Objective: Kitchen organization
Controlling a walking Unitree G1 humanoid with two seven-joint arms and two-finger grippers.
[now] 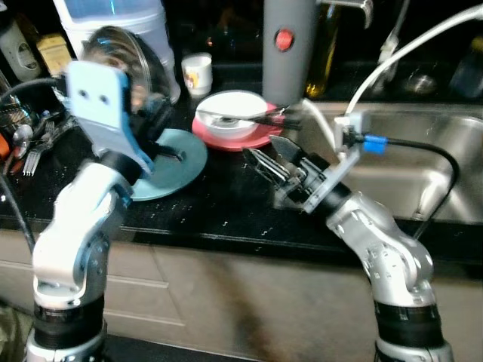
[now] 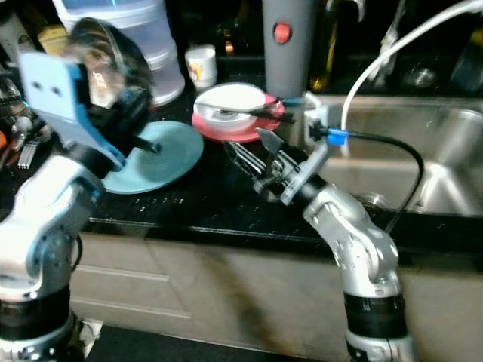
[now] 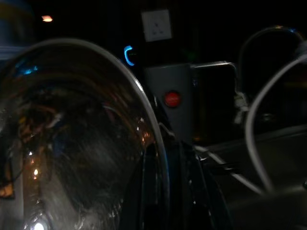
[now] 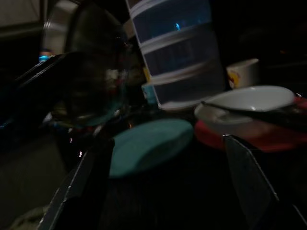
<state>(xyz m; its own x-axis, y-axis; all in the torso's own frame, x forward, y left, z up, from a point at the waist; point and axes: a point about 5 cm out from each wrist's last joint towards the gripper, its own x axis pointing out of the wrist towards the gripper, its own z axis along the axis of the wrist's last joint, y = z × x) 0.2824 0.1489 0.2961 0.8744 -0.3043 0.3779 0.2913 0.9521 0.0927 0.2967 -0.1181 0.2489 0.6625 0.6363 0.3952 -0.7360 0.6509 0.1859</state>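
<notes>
While your right gripper is hovering low over the dark counter with its fingers spread wide and nothing between them, it is sitting just on your side of the red plate, between the teal plate and the sink. Your left gripper is raised above the teal plate, gripping a glass bowl by its edge and holding it upright and tilted; the bowl is blurred. The teal plate is lying flat on the counter, left of the red plate and apart from it. On the red plate a white bowl is sitting, with a dark utensil lying across it. Just behind the red plate a grey canister with a red button is standing. Left of that you are seeing a small white cup, and a big white container behind the glass bowl.
</notes>
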